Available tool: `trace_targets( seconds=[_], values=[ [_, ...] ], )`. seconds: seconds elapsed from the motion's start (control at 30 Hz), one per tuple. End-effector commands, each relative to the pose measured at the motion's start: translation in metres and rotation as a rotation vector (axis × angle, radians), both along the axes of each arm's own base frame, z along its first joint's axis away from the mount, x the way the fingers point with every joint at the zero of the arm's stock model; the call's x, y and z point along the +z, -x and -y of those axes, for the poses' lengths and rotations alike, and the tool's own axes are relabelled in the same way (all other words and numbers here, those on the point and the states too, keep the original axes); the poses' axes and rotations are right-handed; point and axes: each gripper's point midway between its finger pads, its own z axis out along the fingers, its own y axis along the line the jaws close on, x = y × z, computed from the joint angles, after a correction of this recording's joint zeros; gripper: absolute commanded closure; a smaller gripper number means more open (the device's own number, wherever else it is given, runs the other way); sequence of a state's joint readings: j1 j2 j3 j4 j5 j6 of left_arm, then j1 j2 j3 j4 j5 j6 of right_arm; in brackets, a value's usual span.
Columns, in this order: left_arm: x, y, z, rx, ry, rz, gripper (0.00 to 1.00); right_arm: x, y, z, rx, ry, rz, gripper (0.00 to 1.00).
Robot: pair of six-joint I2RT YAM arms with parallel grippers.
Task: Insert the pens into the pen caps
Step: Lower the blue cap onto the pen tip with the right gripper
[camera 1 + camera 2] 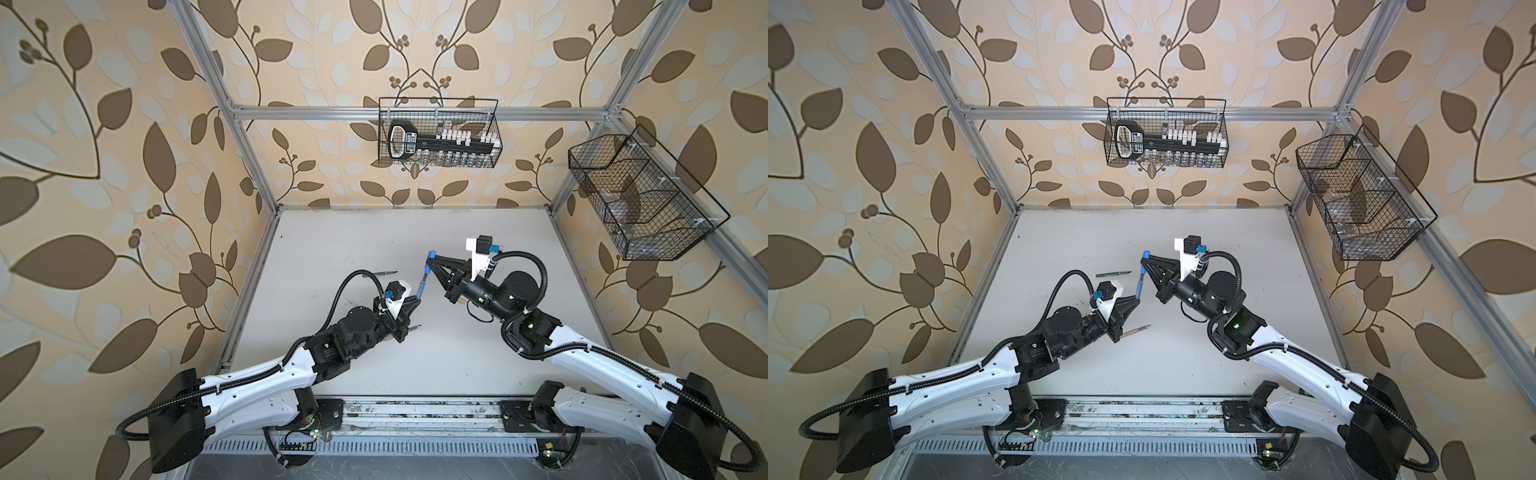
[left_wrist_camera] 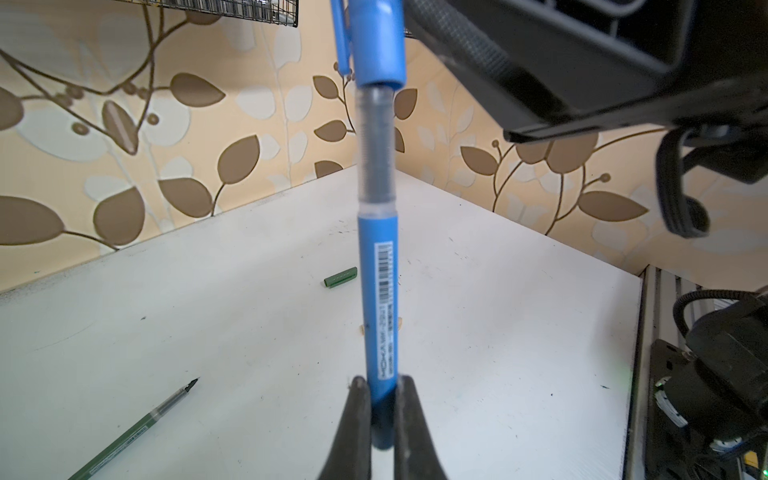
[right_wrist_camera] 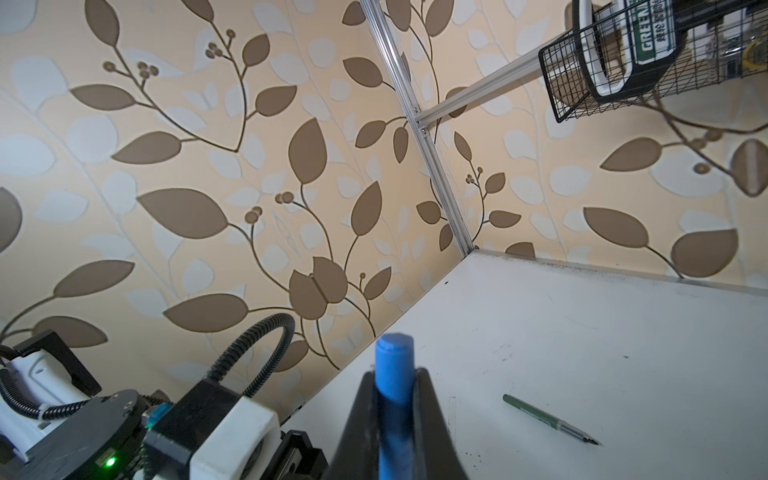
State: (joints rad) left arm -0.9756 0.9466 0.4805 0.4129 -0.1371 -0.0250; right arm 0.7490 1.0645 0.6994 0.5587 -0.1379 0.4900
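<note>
Blue pen (image 2: 376, 299): smooth matt plastic, clear ribbed section. Table (image 1: 415, 365): matt white, scuffed. Basket (image 1: 438, 99): black wire mesh. Frame (image 1: 311, 112): pale metal.

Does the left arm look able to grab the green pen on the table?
Probably not yet: the left gripper is shut on the blue pen, so it has no free grip. The green pen itself lies in the open, nothing covering it.

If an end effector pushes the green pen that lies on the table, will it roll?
The green pen is a slim round barrel lying flat on the smooth table, so a sideways nudge would probably roll it. It looks rigid and light, so it should lift without bending.
</note>
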Motion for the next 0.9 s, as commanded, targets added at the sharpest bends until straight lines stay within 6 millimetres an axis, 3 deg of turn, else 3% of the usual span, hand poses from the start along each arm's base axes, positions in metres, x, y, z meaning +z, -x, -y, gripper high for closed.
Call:
trace_targets(
  seconds=[0.0,0.3,0.6,0.87],
  values=[
    [0.041,0.001,0.004,-0.016,0.092,0.084,1.0,-0.016,0.005,-0.009,0.037,0.034,-0.037,1.0],
    [0.049,0.004,-0.003,-0.005,0.12,0.11,1.0,-0.024,0.003,0.004,-0.028,0.101,-0.04,1.0],
    [0.052,0.004,0.0,-0.018,0.128,0.112,1.0,-0.019,0.012,-0.013,0.076,-0.008,-0.059,1.0],
    [0.052,0.006,0.001,-0.028,0.122,0.107,1.0,-0.011,0.01,-0.01,0.051,0.008,-0.023,1.0]
  ],
)
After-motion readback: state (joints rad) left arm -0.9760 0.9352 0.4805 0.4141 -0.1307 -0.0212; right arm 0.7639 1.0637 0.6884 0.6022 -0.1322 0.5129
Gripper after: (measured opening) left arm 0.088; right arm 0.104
